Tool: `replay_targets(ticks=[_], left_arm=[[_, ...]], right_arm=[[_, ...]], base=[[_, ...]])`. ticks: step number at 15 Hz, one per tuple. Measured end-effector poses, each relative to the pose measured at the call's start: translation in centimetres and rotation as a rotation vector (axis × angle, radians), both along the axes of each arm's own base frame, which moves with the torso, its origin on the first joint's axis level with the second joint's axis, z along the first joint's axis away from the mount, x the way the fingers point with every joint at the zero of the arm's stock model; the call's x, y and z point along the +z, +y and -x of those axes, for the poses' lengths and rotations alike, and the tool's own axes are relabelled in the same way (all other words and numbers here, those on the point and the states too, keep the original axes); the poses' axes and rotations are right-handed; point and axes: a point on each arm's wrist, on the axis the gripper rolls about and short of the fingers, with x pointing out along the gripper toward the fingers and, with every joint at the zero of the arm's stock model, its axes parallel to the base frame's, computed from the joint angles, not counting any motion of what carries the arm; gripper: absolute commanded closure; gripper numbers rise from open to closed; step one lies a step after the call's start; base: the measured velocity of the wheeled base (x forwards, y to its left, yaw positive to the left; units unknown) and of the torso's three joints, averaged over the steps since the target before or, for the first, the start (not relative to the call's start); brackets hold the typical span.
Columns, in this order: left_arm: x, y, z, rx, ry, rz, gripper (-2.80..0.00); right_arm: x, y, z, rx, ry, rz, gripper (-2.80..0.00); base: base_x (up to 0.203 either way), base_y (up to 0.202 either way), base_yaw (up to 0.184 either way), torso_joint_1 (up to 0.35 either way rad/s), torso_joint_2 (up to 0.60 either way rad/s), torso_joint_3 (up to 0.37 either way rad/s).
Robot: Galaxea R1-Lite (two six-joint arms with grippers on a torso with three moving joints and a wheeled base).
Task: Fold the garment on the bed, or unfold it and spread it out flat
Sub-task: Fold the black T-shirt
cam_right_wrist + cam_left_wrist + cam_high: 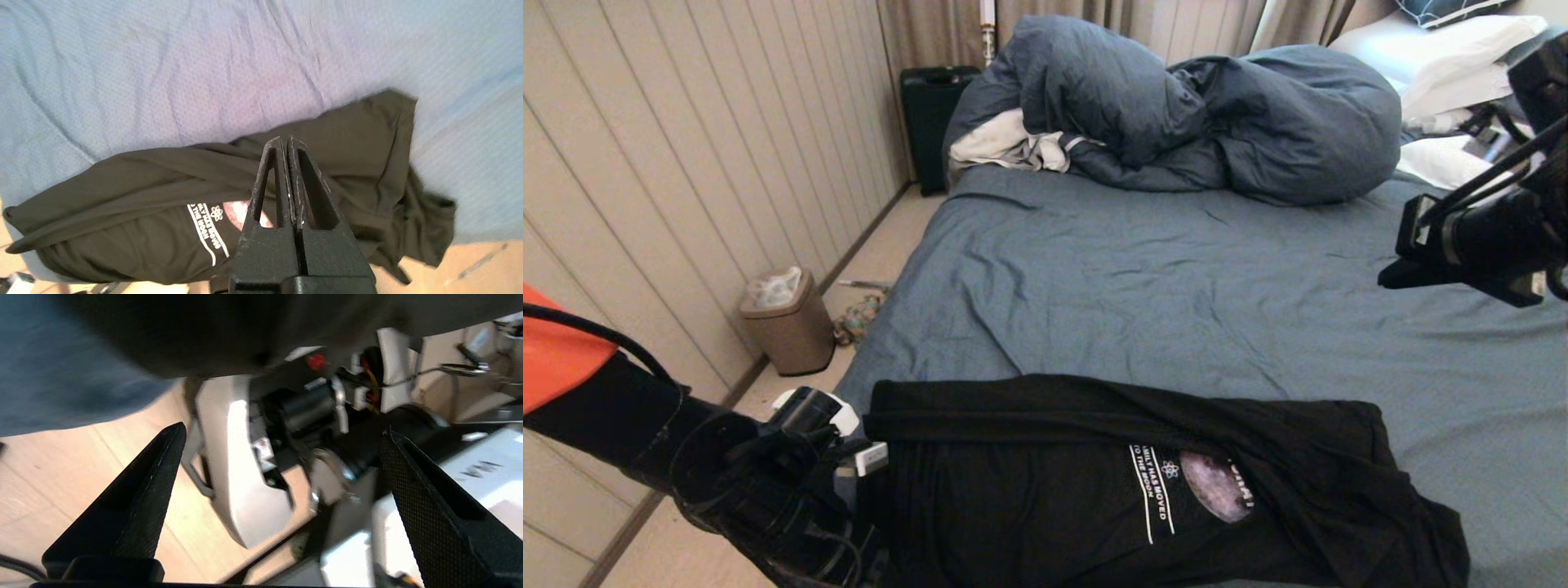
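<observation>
The black T-shirt (pixel 1054 490) lies along the near edge of the slate-blue bed (pixel 1176 269). Its far long edge is folded over, half covering the grey moon print and white lettering. My left arm (pixel 768 474) is low at the shirt's left end, beside the bed. The left gripper (pixel 282 429) is open, holds nothing and faces the floor. My right gripper (pixel 1392 278) hangs high over the bed's right side. It is shut (pixel 284 139) on nothing, well above the T-shirt (pixel 143 183) and the sheet (pixel 163 61).
A bulky dark-blue duvet (pixel 1176 114) is heaped at the far end with a white cloth (pixel 1005 143) under it. White pillows (pixel 1445 49) lie at the far right. On the floor to the left stand a bin (pixel 788 322) and a black case (pixel 931 114). The robot's base (pixel 245 465) is below the left gripper.
</observation>
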Motion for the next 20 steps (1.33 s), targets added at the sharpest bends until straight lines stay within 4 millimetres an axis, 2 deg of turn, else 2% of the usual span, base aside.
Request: replay_targets(ticks=[5,8,11,13,17,20], left_arm=[[0.9,-1.5,-0.7,-0.031,0.053,0.035,-2.8],[1.0,-1.4,-0.7,-0.032,0.026,0.044,-2.8],[1.3,-0.4,-0.3,-0.009,-0.077,0.047,-2.8],[0.5,0.8,-0.2,-0.003,-0.19,0.03,-2.8],[-3.1,3.6,-1.0,-0.068,-0.439,-0.041,-2.8],[-3.7,4.5,-0.5,-0.063,-0.492,-0.049,-2.8]], right_arm=[[1.3,-0.1,0.9,0.018,-0.05,0.024,0.0],[1.4,0.0,1.0,0.023,-0.055,0.023,0.0],[0.8,0.0,1.0,0.028,-0.031,0.016,0.0],[0.6,0.1,1.0,0.03,-0.023,0.02,0.0],[-0.1,0.0,0.8,0.026,0.006,0.022,0.0],[-0.1,0.2,0.6,0.031,0.003,0.021,0.0]], base=[[0.0,0.0,0.0,0.0,0.0,0.0],[0.0,0.0,0.0,0.0,0.0,0.0],[0.0,0.0,0.0,0.0,0.0,0.0],[0.0,0.0,0.0,0.0,0.0,0.0],[0.0,0.0,0.0,0.0,0.0,0.0],[0.0,0.0,0.0,0.0,0.0,0.0]])
